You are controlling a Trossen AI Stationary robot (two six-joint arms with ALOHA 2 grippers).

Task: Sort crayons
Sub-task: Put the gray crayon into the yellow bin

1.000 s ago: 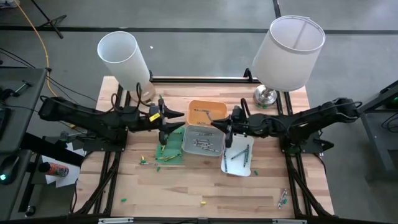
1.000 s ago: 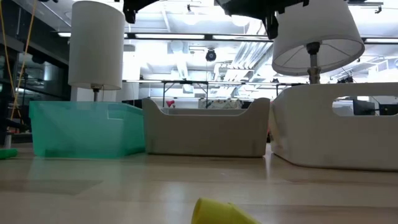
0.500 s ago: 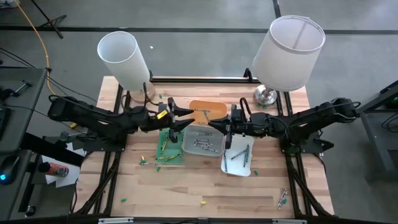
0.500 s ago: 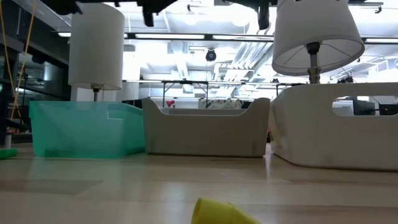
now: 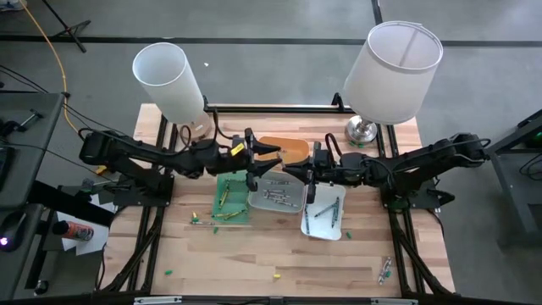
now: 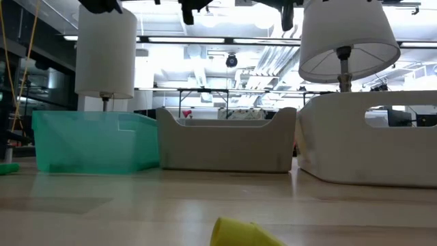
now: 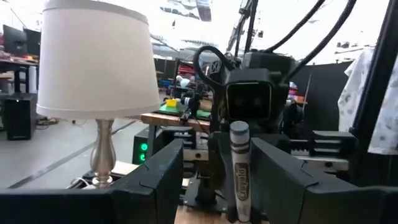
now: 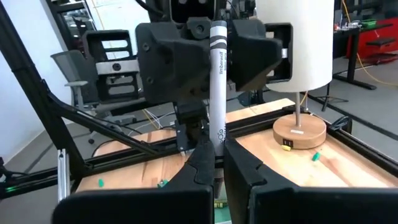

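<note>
A grey-white crayon (image 8: 217, 74) stands upright in the air above the trays, with my right gripper (image 8: 214, 158) shut on it. My left gripper (image 7: 217, 158) is open, and its two fingers stand on either side of that crayon (image 7: 239, 168) without touching it. In the high view the two grippers (image 5: 273, 163) (image 5: 290, 169) meet tip to tip over the edge between the orange tray (image 5: 288, 149) and the grey tray (image 5: 279, 195). More crayons lie in the green tray (image 5: 229, 199), the grey tray and the white tray (image 5: 326, 216). My right gripper pinches the crayon's lower end (image 8: 217, 142) between its two fingers. The fingers come in level from the table's right side and lie across the crayon. The crayon rises upright above the fingers, lifted clear of the trays.
Two lamps stand at the back, one left (image 5: 169, 80) and one right (image 5: 394, 68). Loose crayons lie on the wood left of the green tray (image 5: 196, 220), near the front edge (image 5: 276, 275) and at the front right (image 5: 385, 269). A yellow crayon (image 6: 239, 234) lies close in the low view.
My left gripper has travelled toward the table's right edge, from beside the green tray to the right gripper. Its open fingers now stand around the held crayon. The crayon has risen a little with my right gripper.
</note>
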